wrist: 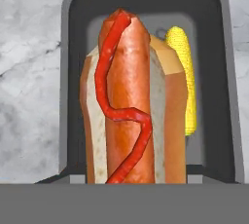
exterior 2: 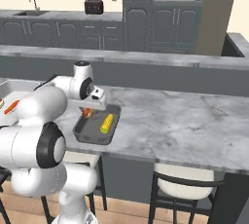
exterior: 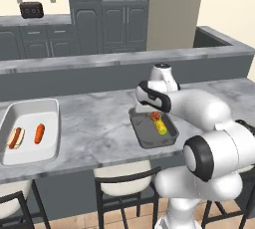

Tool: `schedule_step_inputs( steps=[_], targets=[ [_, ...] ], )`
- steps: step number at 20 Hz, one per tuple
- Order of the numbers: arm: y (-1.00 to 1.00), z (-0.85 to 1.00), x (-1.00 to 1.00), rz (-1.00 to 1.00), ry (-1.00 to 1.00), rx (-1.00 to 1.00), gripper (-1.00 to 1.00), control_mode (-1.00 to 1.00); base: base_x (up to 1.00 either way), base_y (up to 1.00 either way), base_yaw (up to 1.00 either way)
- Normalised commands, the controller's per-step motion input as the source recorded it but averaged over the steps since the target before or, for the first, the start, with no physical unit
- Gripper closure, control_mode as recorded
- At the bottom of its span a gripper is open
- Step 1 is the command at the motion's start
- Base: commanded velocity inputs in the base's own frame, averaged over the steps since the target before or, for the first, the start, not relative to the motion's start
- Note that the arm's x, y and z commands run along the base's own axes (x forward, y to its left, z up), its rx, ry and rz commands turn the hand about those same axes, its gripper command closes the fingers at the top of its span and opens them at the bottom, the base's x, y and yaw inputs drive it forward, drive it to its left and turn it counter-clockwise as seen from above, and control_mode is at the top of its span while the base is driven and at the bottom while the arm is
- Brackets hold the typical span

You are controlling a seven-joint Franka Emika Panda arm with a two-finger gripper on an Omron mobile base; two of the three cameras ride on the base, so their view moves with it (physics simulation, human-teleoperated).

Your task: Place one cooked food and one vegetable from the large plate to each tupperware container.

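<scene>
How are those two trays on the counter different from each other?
The white tray is clearly larger than the dark grey tray. The white tray holds a hot dog and a bare sausage; the dark grey tray holds corn with a second hot dog over it, under the robot's hand. Both are shallow, rectangular and round-cornered, and both sit on the marble counter.

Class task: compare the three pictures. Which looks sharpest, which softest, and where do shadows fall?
Hand view: sharpest, ketchup-striped hot dog in its bun looming large. Left base view: softer, small yellow corn cob slightly blurred. Right base view: faint shadow inside the dark grey rectangular tray, even light, no glare.
</scene>
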Motion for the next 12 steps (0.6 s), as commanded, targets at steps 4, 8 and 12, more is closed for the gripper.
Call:
schedule_step_inputs(
  steps=[4,8,12],
  targets=[
    [-0.01,-0.54,0.21,0.00,0.10,-0.03,1.00,-1.00,0.00,0.00,0.00],
    [0.00,-0.37,0.32,-0.02,0.12,-0.07,1.00,-1.00,0.00,0.00,0.00],
    [0.00,-0.27,0.33,-0.04,0.08,-0.05,1.00,-1.00,0.00,0.00,0.00]
  ],
)
